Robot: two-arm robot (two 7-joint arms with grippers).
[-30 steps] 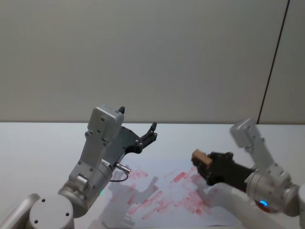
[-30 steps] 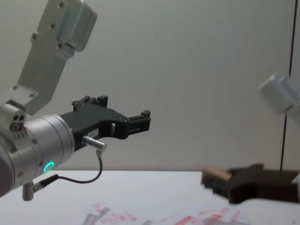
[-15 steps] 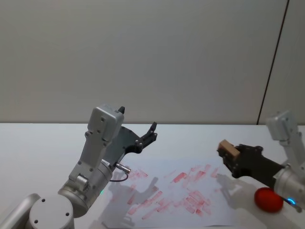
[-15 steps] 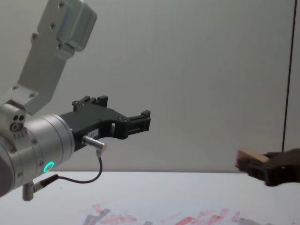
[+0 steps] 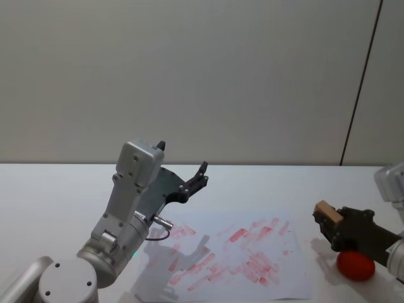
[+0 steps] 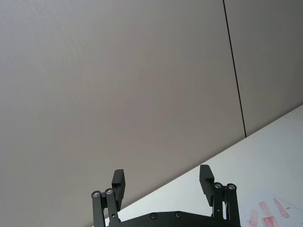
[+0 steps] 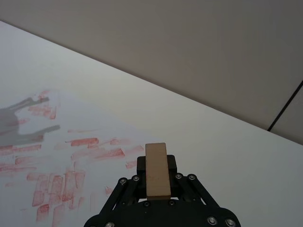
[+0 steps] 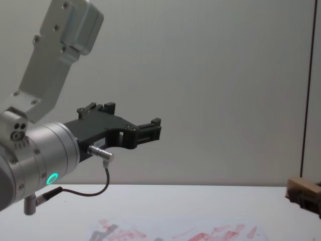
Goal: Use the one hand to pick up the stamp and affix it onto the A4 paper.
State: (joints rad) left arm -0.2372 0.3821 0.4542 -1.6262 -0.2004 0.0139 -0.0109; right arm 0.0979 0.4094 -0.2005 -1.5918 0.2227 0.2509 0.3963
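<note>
The right gripper (image 5: pixel 329 222) pinches the stamp (image 5: pixel 327 213) between its jaws, held in the air just beyond the right edge of the A4 paper (image 5: pixel 240 252), beside a red round object (image 5: pixel 355 265) on the white surface (image 5: pixel 57 196). The left gripper (image 5: pixel 201 177) hangs raised over the surface at the paper's left side, jaws spread and holding nothing.

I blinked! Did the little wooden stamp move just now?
Yes. The right gripper, shut on the stamp, carried it rightward off the A4 paper, toward the red object.
</note>
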